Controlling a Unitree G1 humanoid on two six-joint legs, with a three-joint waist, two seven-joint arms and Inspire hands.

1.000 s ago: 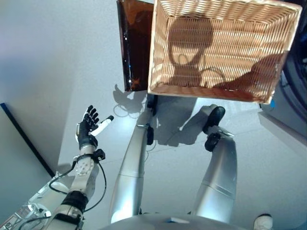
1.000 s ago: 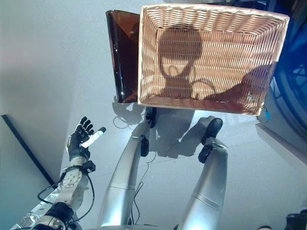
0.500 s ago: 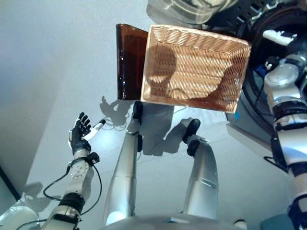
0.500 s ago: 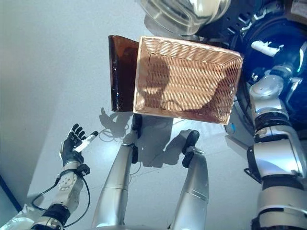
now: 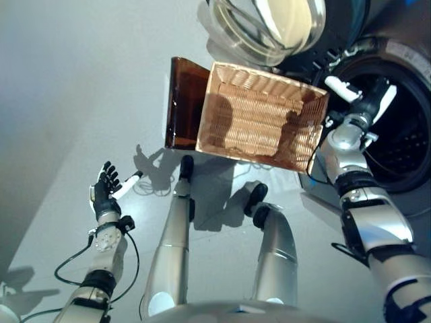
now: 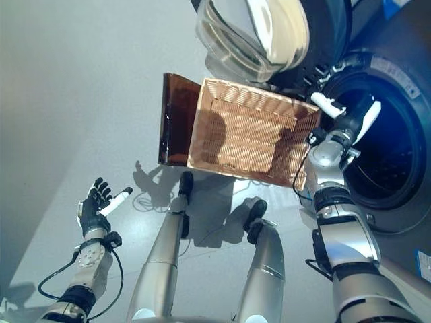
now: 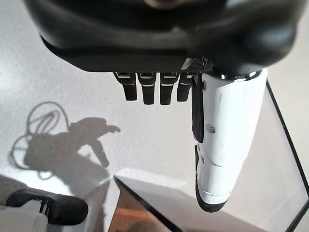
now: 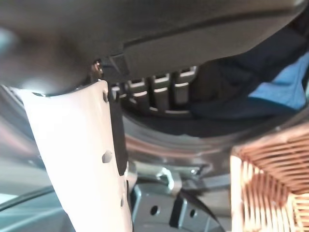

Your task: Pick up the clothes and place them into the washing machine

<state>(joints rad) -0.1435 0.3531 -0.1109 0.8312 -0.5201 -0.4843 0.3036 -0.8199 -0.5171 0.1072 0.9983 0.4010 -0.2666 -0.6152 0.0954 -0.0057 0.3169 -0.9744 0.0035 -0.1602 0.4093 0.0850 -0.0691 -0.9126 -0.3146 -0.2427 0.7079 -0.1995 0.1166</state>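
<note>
The shallow wicker basket (image 5: pixel 256 121) rests on the dark brown box (image 5: pixel 182 101) and holds nothing. The washing machine's round drum mouth (image 5: pixel 404 141) stands open to its right, with the glass door (image 5: pixel 266 27) swung out above the basket. My right hand (image 5: pixel 367 101) is open and empty at the drum's rim, just past the basket's right corner. In the right wrist view, dark blue and light blue cloth (image 8: pixel 260 72) lies in the drum past my fingers (image 8: pixel 161 89), with the basket's corner (image 8: pixel 270 188) beside it. My left hand (image 5: pixel 104 195) is open and empty over the floor at the lower left.
The grey floor (image 5: pixel 81 81) lies wide open left of the box. The left wrist view shows my straight fingers (image 7: pixel 154 87), the white thumb (image 7: pixel 224 140) and a brown corner of the box (image 7: pixel 145 212) below them.
The camera has swung up and right, bringing the machine's door and drum into view. My right arm has come in and its hand has moved to the drum's rim. The left hand is still.
</note>
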